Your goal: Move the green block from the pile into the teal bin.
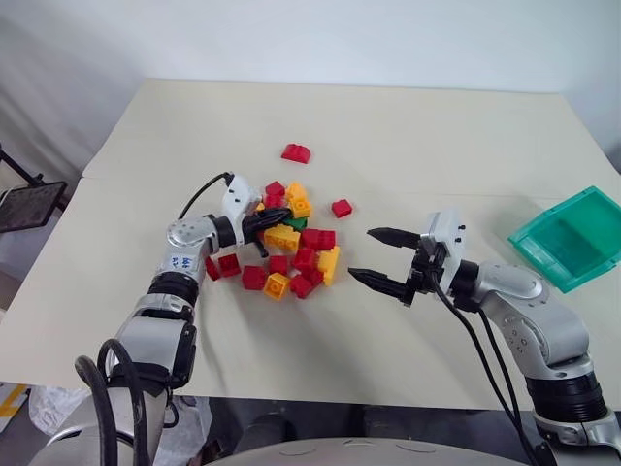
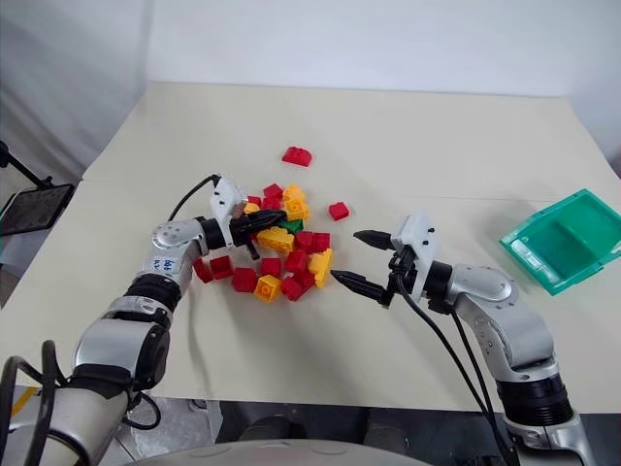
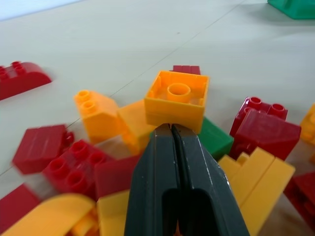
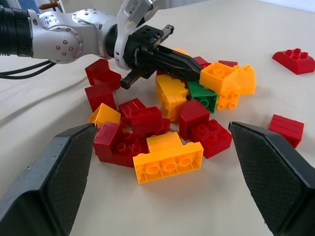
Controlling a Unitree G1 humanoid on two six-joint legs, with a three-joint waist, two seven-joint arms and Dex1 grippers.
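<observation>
The green block [image 1: 296, 222] lies in the pile [image 1: 291, 254] of red and yellow-orange bricks at the table's middle, half covered by an upturned orange brick [image 3: 177, 101]. My left gripper [image 1: 281, 219] is shut and empty. Its tips press against that orange brick, right beside the green block [image 3: 215, 138]. To the right of the pile my right gripper [image 1: 364, 254] hangs open, facing the bricks with nothing between its fingers. The teal bin [image 1: 572, 243] sits at the table's right edge, beyond my right arm.
A curved red brick [image 1: 296, 152] lies alone behind the pile, and a small red one [image 1: 342, 207] sits just off its right side. Bare table stretches between the pile and the bin. A black stand [image 1: 29, 204] is off the table's left edge.
</observation>
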